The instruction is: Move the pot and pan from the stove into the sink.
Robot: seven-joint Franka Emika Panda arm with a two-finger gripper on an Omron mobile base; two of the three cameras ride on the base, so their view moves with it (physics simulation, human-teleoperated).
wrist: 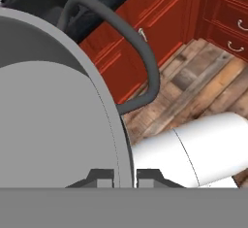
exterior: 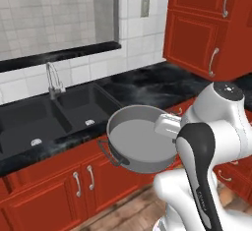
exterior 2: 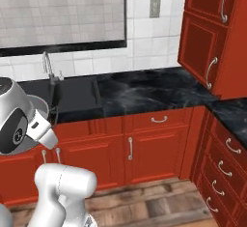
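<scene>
Sink (exterior: 29, 114) at 9 o'clock in the left base view, faucet (exterior: 53, 80) behind its divider, both basins recessed in the countertop (exterior: 147, 85). Pot (exterior: 140, 139) at centre, carried in air in front of the red cabinets (exterior: 74, 186), clear of the counter edge. My claw (wrist: 125, 176) is pinched narrow on the pot's rim wall, one tip inside, one outside; judged: a rim grip keeps it level for lowering into a basin. Loop handle (wrist: 131, 52) at 12 o'clock in hand view.

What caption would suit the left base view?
Gripper carries the pot by its rim, in the air before the cabinets, near the sink.
</scene>
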